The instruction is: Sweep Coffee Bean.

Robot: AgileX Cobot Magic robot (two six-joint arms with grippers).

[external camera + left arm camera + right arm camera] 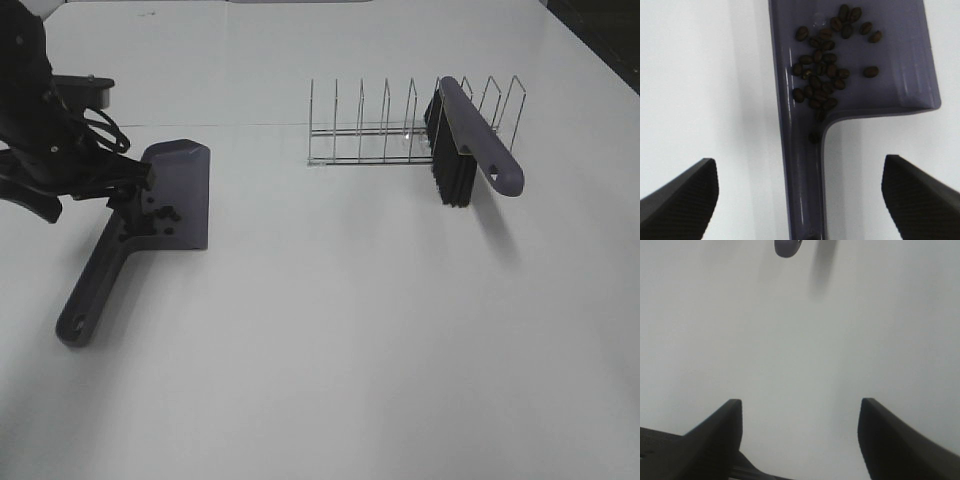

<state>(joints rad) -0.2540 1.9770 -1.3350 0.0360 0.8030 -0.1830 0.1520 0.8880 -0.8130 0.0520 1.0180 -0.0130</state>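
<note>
The coffee beans [822, 70] already lie gathered inside the purple dustpan [905, 65], bunched toward the corner where the pan meets its handle, so the sweeping itself looks finished and the step in hand appears to be the handling of the dustpan. The left pincer [800, 200] hovers over the dustpan handle [805, 190] with its fingers spread wide apart, one on each side of the handle and touching nothing. The beans sit just ahead of it. The next move would likely be to draw away up and to the left, fingers still open, leaving the dustpan lying where it is.

The high view alone shows the brush [470, 140] parked in the wire rack [380, 130], well apart from the left pincer on the white desk [350, 350]. The left wrist view alone resolves single beans. The right pincer [800, 440], absent from the high view, hangs with fingers apart over bare desk, the tip of the brush handle far ahead of it.
</note>
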